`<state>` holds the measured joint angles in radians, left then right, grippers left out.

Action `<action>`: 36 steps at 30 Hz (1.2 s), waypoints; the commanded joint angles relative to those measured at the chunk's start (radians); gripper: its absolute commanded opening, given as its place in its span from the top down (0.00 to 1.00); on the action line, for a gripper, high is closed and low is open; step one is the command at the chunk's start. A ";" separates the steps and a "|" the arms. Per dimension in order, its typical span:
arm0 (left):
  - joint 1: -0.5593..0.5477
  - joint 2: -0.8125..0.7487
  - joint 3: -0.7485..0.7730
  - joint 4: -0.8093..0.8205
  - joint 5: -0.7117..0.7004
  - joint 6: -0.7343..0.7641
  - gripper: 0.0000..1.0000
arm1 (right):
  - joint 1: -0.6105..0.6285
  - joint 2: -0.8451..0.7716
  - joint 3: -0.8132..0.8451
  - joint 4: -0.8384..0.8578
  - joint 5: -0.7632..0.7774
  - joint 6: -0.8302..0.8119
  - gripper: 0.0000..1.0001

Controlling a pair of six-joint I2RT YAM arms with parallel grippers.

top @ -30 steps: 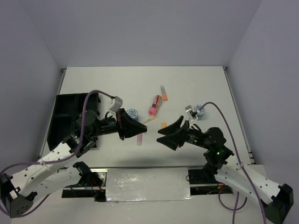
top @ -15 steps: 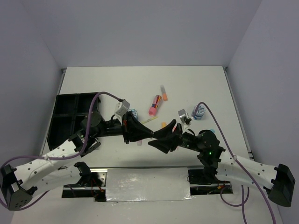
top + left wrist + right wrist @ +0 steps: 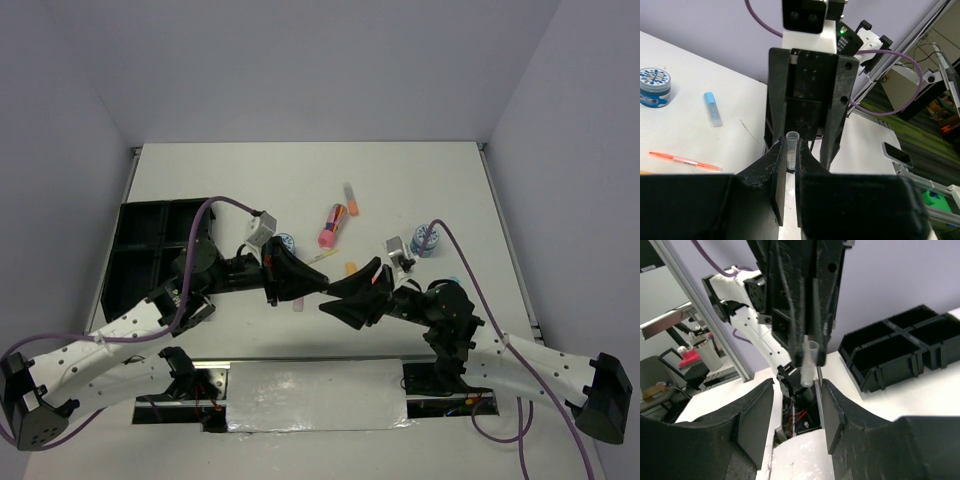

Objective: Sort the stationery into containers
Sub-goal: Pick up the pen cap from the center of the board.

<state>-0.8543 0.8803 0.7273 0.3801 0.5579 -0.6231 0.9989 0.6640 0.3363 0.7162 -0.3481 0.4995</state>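
Pale lilac walls enclose a white surface [image 3: 250, 180], with both arm bases at its near edge. The black organiser tray [image 3: 130, 260] lies at the left side of the surface, and its compartments show nothing inside. The left gripper [image 3: 790, 150] is clenched on a short clear tube [image 3: 791, 144], which stands upright between its fingers with the round cap end protruding. The right gripper [image 3: 796, 384] faces it tip to tip above the near centre of the surface. Its fingers are spread on either side of the tube without visible contact. The remaining stationery lies loose on the surface, outside the tray. A pink-orange highlighter [image 3: 332, 225] rests at centre, with a thin orange-capped pen [image 3: 351, 197] just beyond it. One blue-white patterned jar [image 3: 284, 243] sits beside the left wrist, and a second jar [image 3: 428, 238] sits at the right. A short orange stick [image 3: 350, 267] and a yellow pen [image 3: 320, 257] lie near the gripper tips. The left wrist view also shows a light-blue stick [image 3: 713, 108] and a thin orange pen [image 3: 685, 160], apart from each other.
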 commanded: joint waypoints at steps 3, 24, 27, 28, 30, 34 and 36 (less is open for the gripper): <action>-0.006 -0.029 0.049 0.016 -0.015 0.054 1.00 | 0.010 -0.056 0.021 -0.006 -0.008 -0.056 0.46; -0.009 -0.011 0.136 -0.158 0.085 0.018 1.00 | 0.015 -0.216 0.294 -0.736 0.025 -0.498 0.30; -0.009 0.008 0.201 -0.240 0.050 -0.104 1.00 | 0.021 -0.225 0.270 -0.719 0.063 -0.611 0.23; -0.008 0.014 0.242 -0.268 0.019 -0.134 1.00 | 0.024 -0.218 0.270 -0.719 0.067 -0.657 0.21; -0.009 0.029 0.302 -0.430 -0.036 -0.214 1.00 | 0.032 -0.178 0.288 -0.693 0.074 -0.700 0.19; -0.008 0.098 0.447 -0.673 -0.196 -0.316 1.00 | 0.073 -0.116 0.346 -0.692 0.141 -0.804 0.15; -0.008 0.117 0.465 -0.736 -0.207 -0.357 1.00 | 0.125 -0.107 0.354 -0.676 0.194 -0.838 0.08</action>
<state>-0.8600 0.9695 1.1488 -0.1665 0.4404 -0.8639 1.0695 0.5453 0.6338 0.0139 -0.2367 -0.2153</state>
